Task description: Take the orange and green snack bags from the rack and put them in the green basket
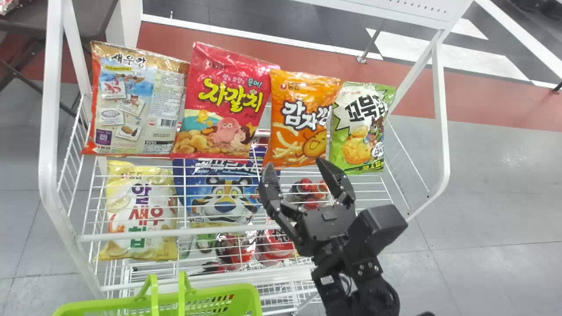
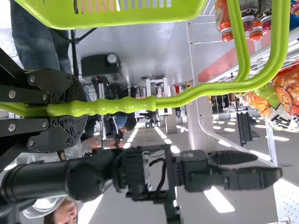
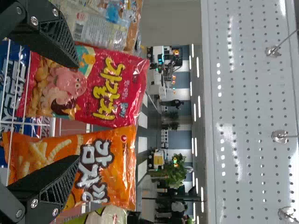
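The right end effector (image 1: 296, 164) is spread wide near the orange bag (image 1: 303, 118). That bag and the green bag (image 1: 362, 127) are on the rack (image 1: 441, 109). The left end effector (image 2: 78, 108) pinches the basket handle (image 2: 126, 105).

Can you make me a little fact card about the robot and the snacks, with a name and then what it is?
Orange bag: upright on the rack, between the red bag and the green bag
Green bag: on the rack too, at the right end of the top row
Right gripper: open, by the orange bag's bottom edge
Left gripper: closed on the handle of the green basket
Job: both snacks still need to go in the basket
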